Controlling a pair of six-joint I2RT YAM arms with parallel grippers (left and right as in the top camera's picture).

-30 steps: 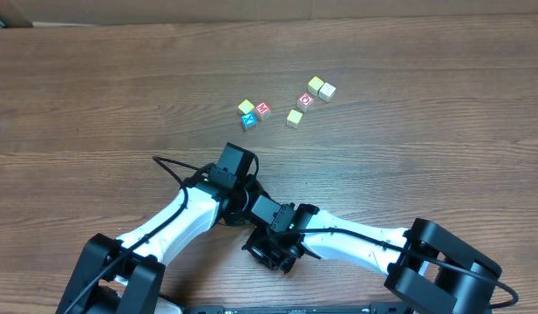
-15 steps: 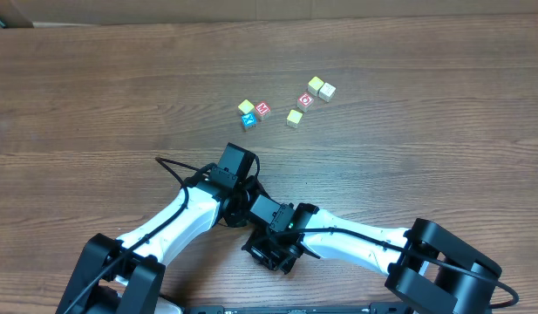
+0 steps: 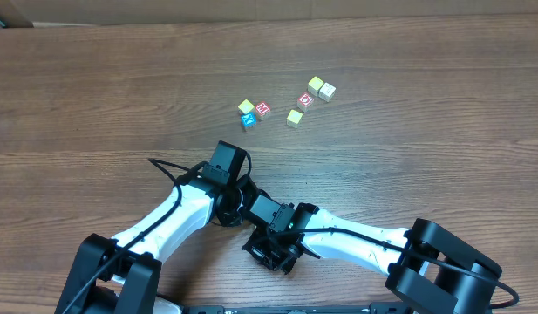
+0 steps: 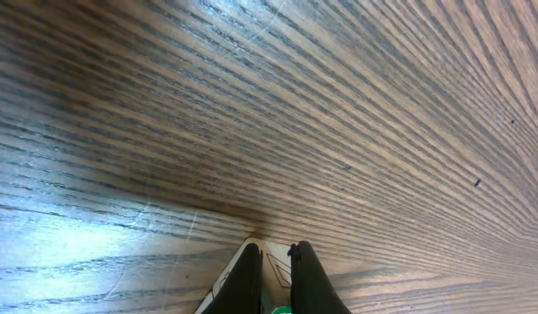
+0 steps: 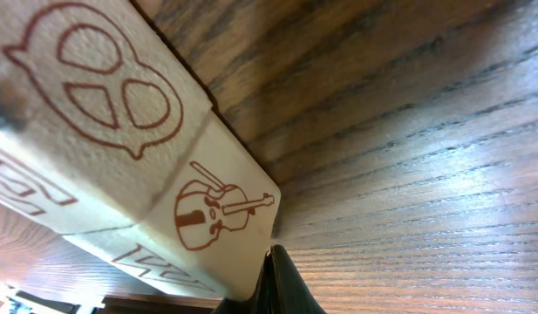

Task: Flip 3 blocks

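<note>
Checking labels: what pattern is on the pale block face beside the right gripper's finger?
The block carries a red-brown violin outline, clearest in right wrist view.

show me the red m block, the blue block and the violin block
red m block (image 3: 262, 109): overhead view, on its red top face
blue block (image 3: 248, 121): overhead view, on its blue face
violin block (image 5: 218, 214): right wrist view, on the violin drawing

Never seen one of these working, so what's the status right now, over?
Status: left claw shut, right claw shut. Pale pretzel block and violin block touching, close by right claw. Seven cubes sit apart, out of the way.
</note>
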